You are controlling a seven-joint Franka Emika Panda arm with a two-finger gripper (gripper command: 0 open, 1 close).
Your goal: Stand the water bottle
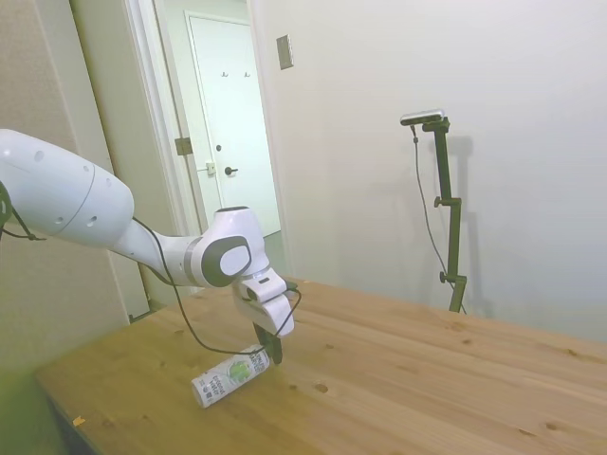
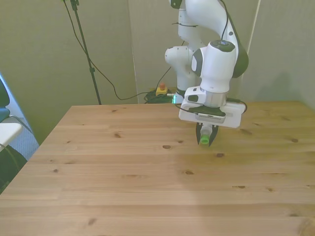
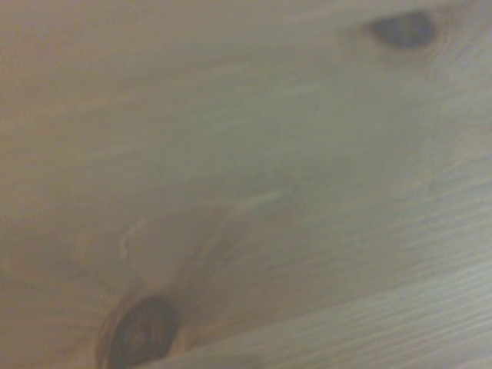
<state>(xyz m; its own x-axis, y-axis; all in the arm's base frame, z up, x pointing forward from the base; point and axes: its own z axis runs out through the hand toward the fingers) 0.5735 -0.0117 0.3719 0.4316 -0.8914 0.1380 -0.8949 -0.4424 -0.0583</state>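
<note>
Side view. Small slim plastic water bottle with white label and green round mark [image 1: 229, 377]: lies tilted, long axis running from base, low and toward the picture's left near the bench's near-left edge, up to the cap end at the claw. The cap end is lifted; whether the base touches the boards cannot be told. Two-finger dark claw of the white arm [image 1: 265, 353]: narrow, closed on the bottle's neck end, the arm reaching in from the picture's left and bending down over it. Pale wooden plank bench with dark knots [image 1: 427, 379]: wide bare boards stretch to the picture's right of the bottle; the near-left edge lies close to the base end, and the far edge is well apart.

Front view. Water bottle [image 2: 204, 139]: seen end-on, green screw cap facing the camera, body hidden behind it under the wrist flange, so the long axis runs away from the camera. Claw [image 2: 204, 138]: fingers drawn in tight on either side of the cap end, pinching it. Bench [image 2: 123, 191]: broad open boards toward the camera and to the front view's left; the bottle sits nearer the far edge, right of centre.

Wrist view. Bench [image 3: 307, 154]: blurred wood grain with two dark knots only; bottle not seen.
</note>
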